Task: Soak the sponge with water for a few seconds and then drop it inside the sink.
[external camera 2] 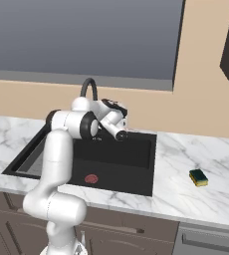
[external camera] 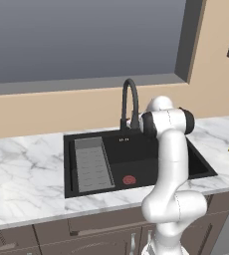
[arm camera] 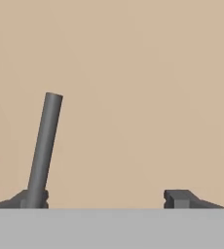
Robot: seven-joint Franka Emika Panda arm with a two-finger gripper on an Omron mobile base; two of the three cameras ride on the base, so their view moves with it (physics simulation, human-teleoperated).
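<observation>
While the white Franka arm (external camera: 172, 164) reaches over the large black rectangular recessed sink (external camera: 196, 162), its two-finger gripper (arm camera: 106, 198) sits up at the back by the black arched faucet (external camera: 129, 102) — in the hand view the two dark fingertips stand well apart with nothing between them, and a thin grey upright rod (arm camera: 45, 148), probably the faucet's lever, rises just beside one fingertip (arm camera: 36, 198) against the beige wall. My read: the hand is placed there to work the tap first, since no blue stream shows under the spout and the water is apparently not yet running; whether the finger touches the rod I cannot tell. The small rectangular yellow sponge with dark green scrubbing layer (external camera 2: 198, 177) lies flat on the white marble counter (external camera 2: 196, 199) to the right of the basin, green face up, yellow edge showing along its side, well apart from the gripper and untouched. It looks intact, much smaller than the basin. Inside the sink a grey ribbed tray insert (external camera: 92, 164) fills the left part, and a red round drain (external camera: 129, 180) sits on the floor near the front. Soaking hasn't begun — the sponge pickup is yet to come.
</observation>
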